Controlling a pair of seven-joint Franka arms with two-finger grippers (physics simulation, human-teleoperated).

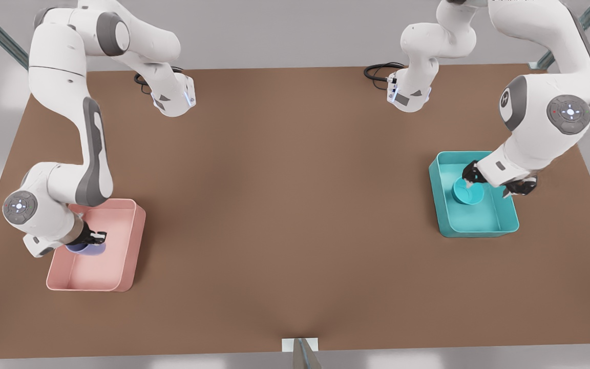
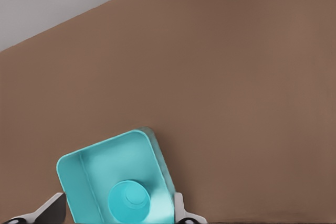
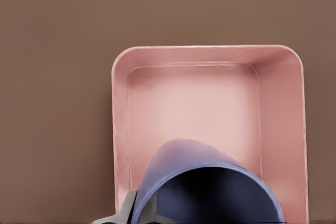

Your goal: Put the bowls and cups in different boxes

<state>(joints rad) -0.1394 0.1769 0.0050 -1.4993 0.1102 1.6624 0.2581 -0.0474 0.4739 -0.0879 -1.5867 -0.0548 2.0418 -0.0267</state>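
- Two deliveries almost complete on the brown tabletop point(image 1: 295, 215), one per arm.
- Nearest, at about 8 o'clock from the table's middle in the front view: pale pink rectangular plastic box with rounded corners point(image 1: 132, 241).
- Hanging over its inside, right gripper point(image 1: 96, 239), clamped on the small lavender-purple tapered cup point(image 1: 86, 249); one finger point(image 3: 128, 211) pressed to the cup's wall just by the rim, mouth turned toward the wrist camera.
- Cup not yet resting on the pink floor, by the look of it.
- Probably light, stiff and smooth-walled, so likely slippery; taper likely to let it slide out of a pinch low on the body. Better pinched across the rim, one finger inside and one outside, as seems the case.
- Farther back, at about 3 o'clock: teal rectangular plastic box point(image 1: 446, 218), with the small round teal bowl point(image 1: 466, 195) lying upright inside it, near its middle.
- Above it, left gripper point(image 1: 497, 180), spread wide, fingers point(image 2: 52, 207) well apart either side of the bowl and holding nothing.
- Bowl likely light, rigid and shallow; thin rim the sensible place to pinch if moved again.
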